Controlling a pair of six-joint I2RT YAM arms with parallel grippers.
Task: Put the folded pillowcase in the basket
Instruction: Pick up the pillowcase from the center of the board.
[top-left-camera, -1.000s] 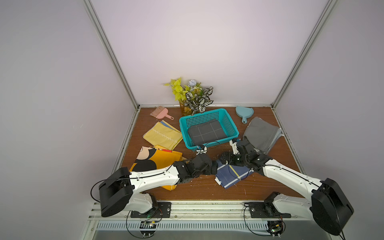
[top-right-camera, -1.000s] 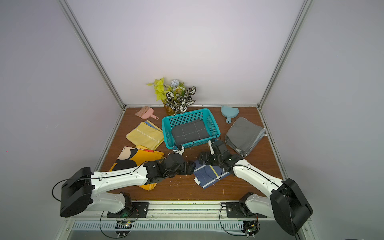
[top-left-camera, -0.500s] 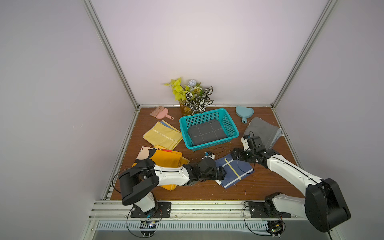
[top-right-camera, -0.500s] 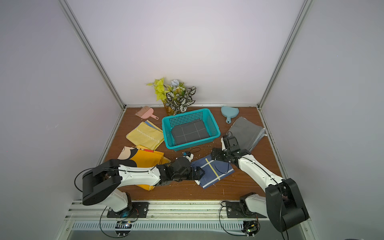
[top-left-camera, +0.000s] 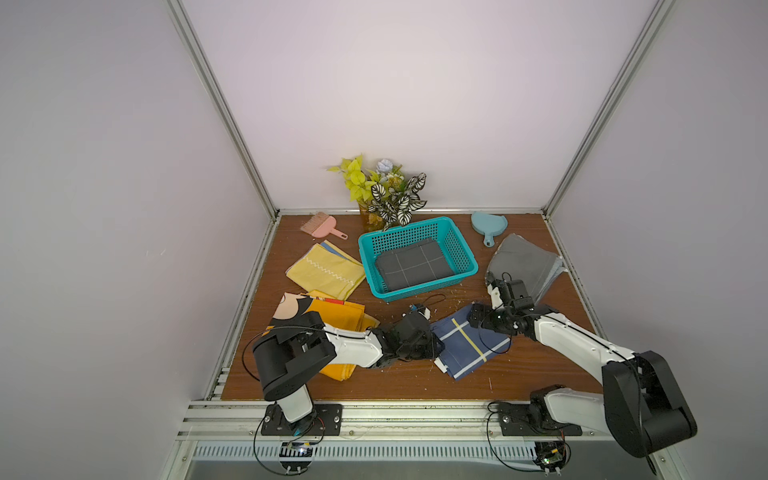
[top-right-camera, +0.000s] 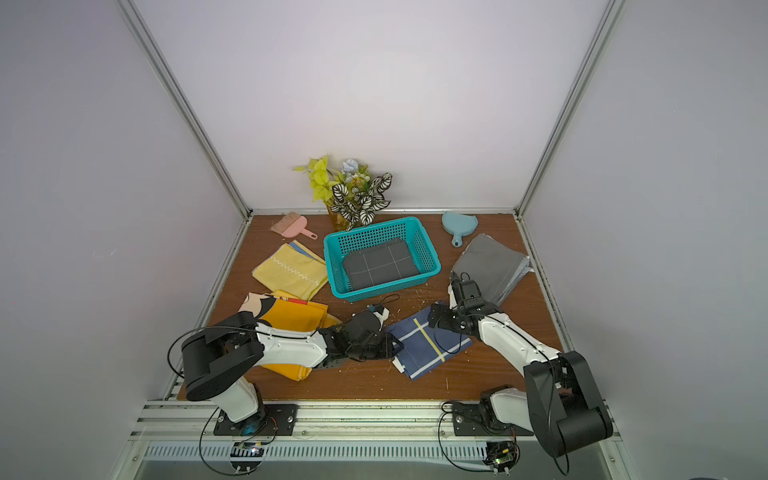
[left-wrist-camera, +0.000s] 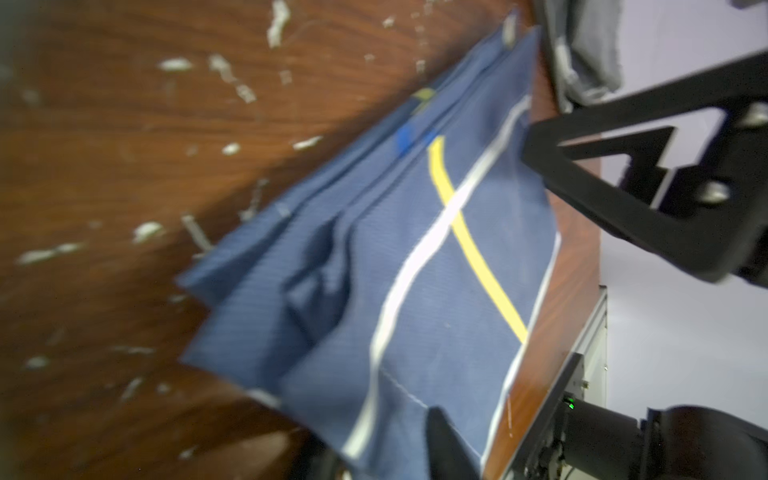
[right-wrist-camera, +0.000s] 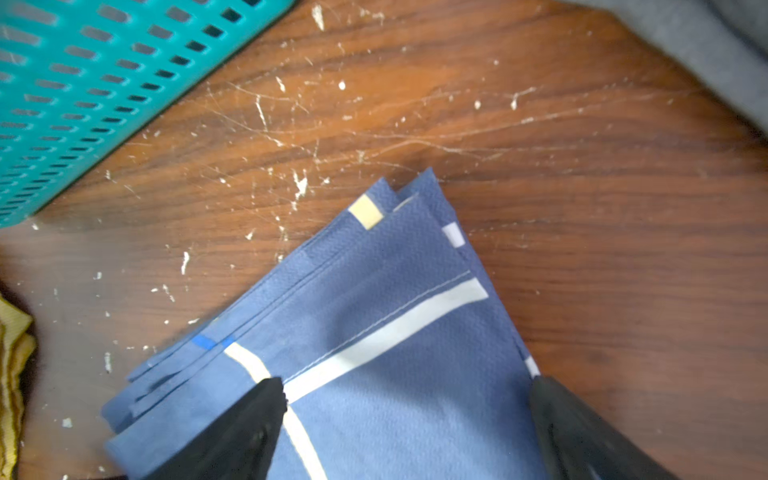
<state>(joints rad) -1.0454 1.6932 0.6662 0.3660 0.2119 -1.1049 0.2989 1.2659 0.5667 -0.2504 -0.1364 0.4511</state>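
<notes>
Right now the pillowcase (top-left-camera: 469, 345), dark blue with a white and a yellow stripe crossing, lies folded on the bench (top-left-camera: 415, 382). It is outside the basket (top-left-camera: 424, 286), near it at about 5 o'clock in both top views.

My left tool (top-left-camera: 432, 349) is at the pillowcase's 9 o'clock edge. In the blurred left wrist view its jaws stand close together with that edge of the cloth between them, one finger (left-wrist-camera: 444, 440) lying over the blue fabric, so I read it as gripping the pillowcase. The cloth near the grip is rumpled.

My right tool (top-left-camera: 478, 320) is at the pillowcase's 12 o'clock corner. In the right wrist view its jaws stand wide apart over the cloth, one finger (right-wrist-camera: 249, 424) on the stripes and the other at the far edge. It grips nothing.

A dark grey cloth (top-left-camera: 413, 266) with thin pale lines lies flat in the basket.

Around the basket:
- A yellow cloth (top-left-camera: 324, 270) is at 9 o'clock.
- An orange cloth (top-left-camera: 332, 316) is at 7 o'clock, partly under my left arm.
- A grey cloth (top-left-camera: 523, 266) is at 3 o'clock.
- A plant (top-left-camera: 386, 195) is at 12 o'clock.
</notes>
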